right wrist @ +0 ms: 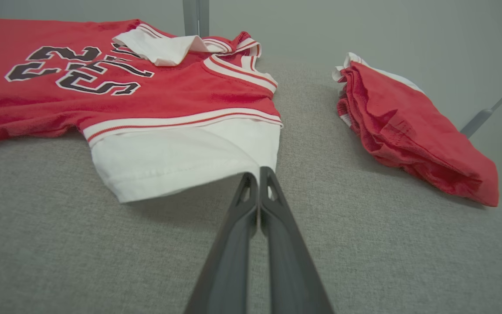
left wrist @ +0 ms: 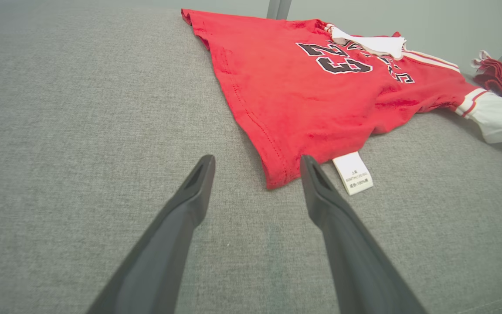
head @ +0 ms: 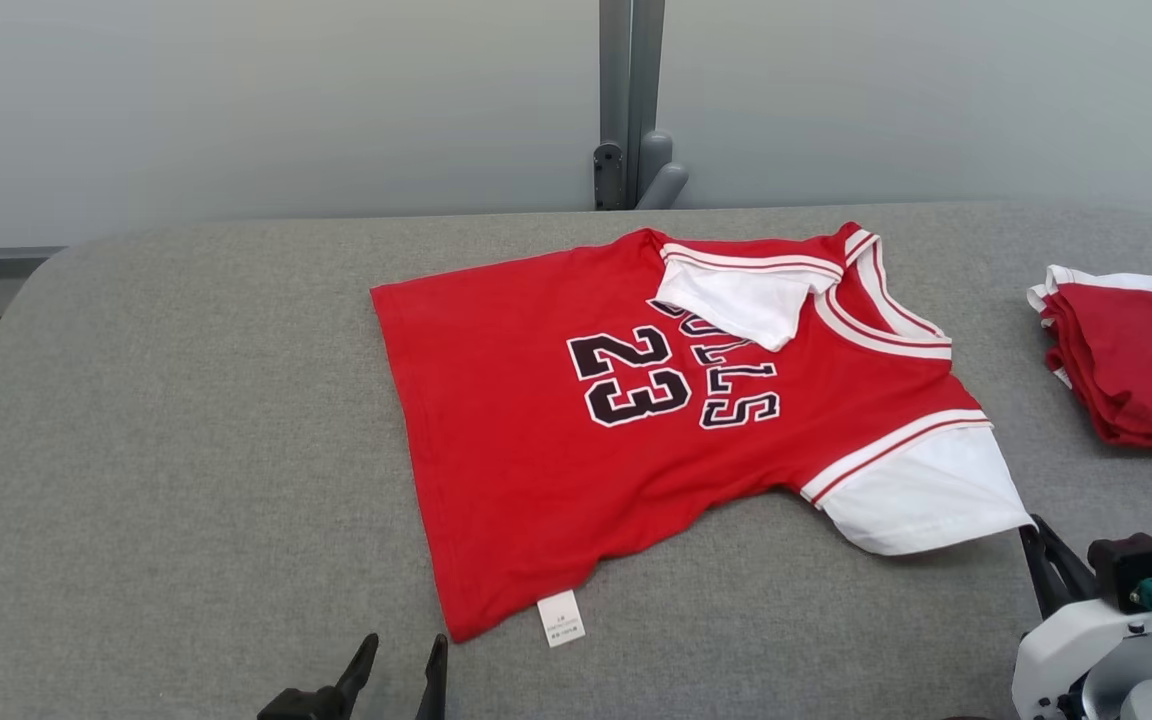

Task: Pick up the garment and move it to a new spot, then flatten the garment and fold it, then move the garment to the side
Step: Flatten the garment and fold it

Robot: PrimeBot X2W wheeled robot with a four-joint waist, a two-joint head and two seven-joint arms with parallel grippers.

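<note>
Left gripper (head: 404,642) at near edge of worktop (head: 186,450), jaws spread wide, nothing between them; tips just short of hem corner of garment (head: 536,450), beside white label (head: 560,617). Right gripper (right wrist: 259,174): jaws closed on hem corner of near white sleeve (head: 926,490); that edge is raised slightly, with shadow beneath. Garment lies face up mid-worktop, collar toward robot's right, hem toward left. Far sleeve (head: 736,300) is flipped over the chest, covering part of the lettering; "23" legible. Stack of folded red cloth (head: 1136,370) at right, apart from garment.
</note>
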